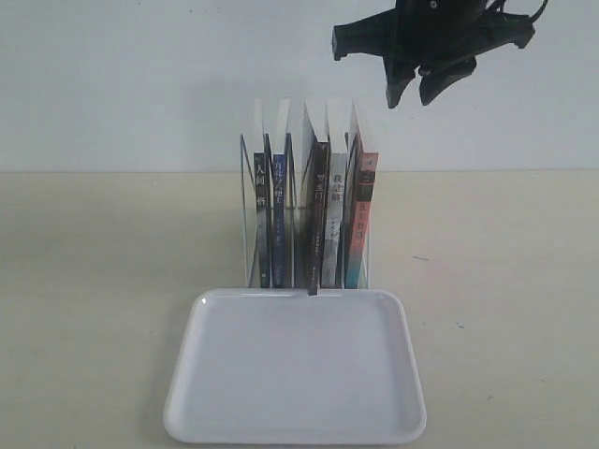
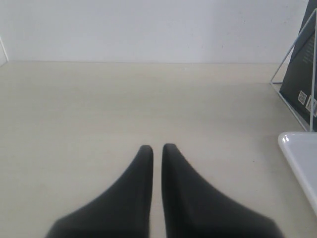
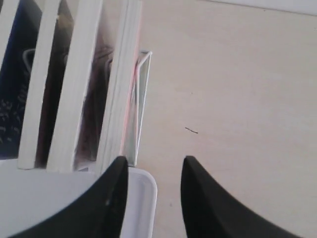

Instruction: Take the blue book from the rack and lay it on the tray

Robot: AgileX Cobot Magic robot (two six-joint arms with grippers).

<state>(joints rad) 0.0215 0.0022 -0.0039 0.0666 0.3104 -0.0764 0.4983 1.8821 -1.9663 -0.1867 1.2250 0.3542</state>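
Hovering right fingers clear rack top.

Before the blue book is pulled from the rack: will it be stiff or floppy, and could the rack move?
The blue book looks thin, so it is probably light and may bend if held by one corner. It stands in a narrow slot of the rack, so it may rub coming out. The rack is thin wire and could shift or tip.
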